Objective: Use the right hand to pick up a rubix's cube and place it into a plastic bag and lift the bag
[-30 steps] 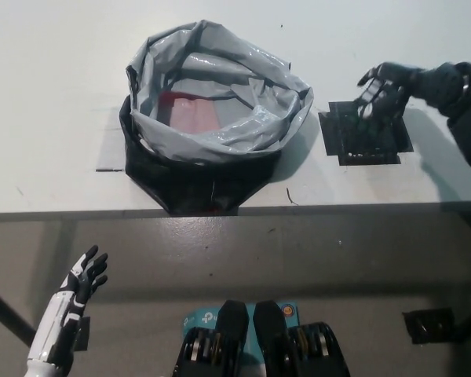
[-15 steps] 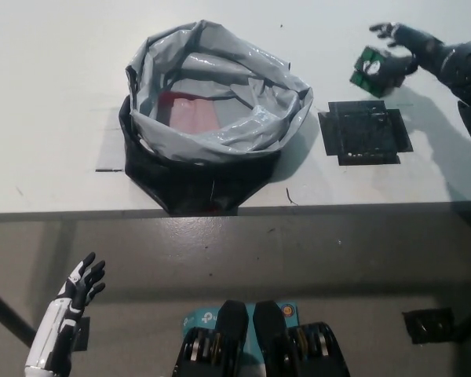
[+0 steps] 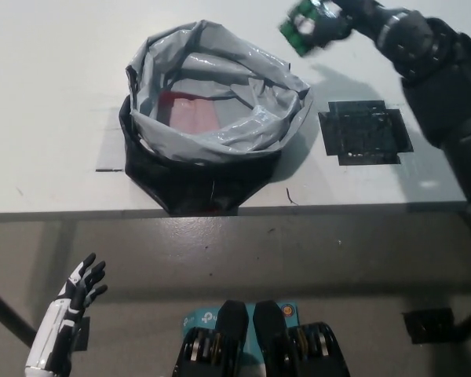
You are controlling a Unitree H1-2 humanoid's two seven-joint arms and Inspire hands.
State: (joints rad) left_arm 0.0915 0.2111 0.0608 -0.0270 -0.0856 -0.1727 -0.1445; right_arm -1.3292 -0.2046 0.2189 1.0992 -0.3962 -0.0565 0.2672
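My black right hand [image 3: 334,20] is shut on the Rubik's cube [image 3: 302,26], whose green face shows, and holds it in the air at the top of the head view. The cube hangs just to the right of the bag's far rim. The plastic bag [image 3: 212,118] stands open on the white table, grey inside and black outside, with something red at its bottom. My white left hand [image 3: 80,287] rests at the lower left, below the table edge, fingers spread and holding nothing.
A black taped square [image 3: 365,132] marks the table to the right of the bag. The table's front edge [image 3: 235,210] runs across the middle of the view. Grey floor lies below it.
My right hand has lifted the cube off the taped square and carried it up and left towards the bag. The left hand has barely moved.
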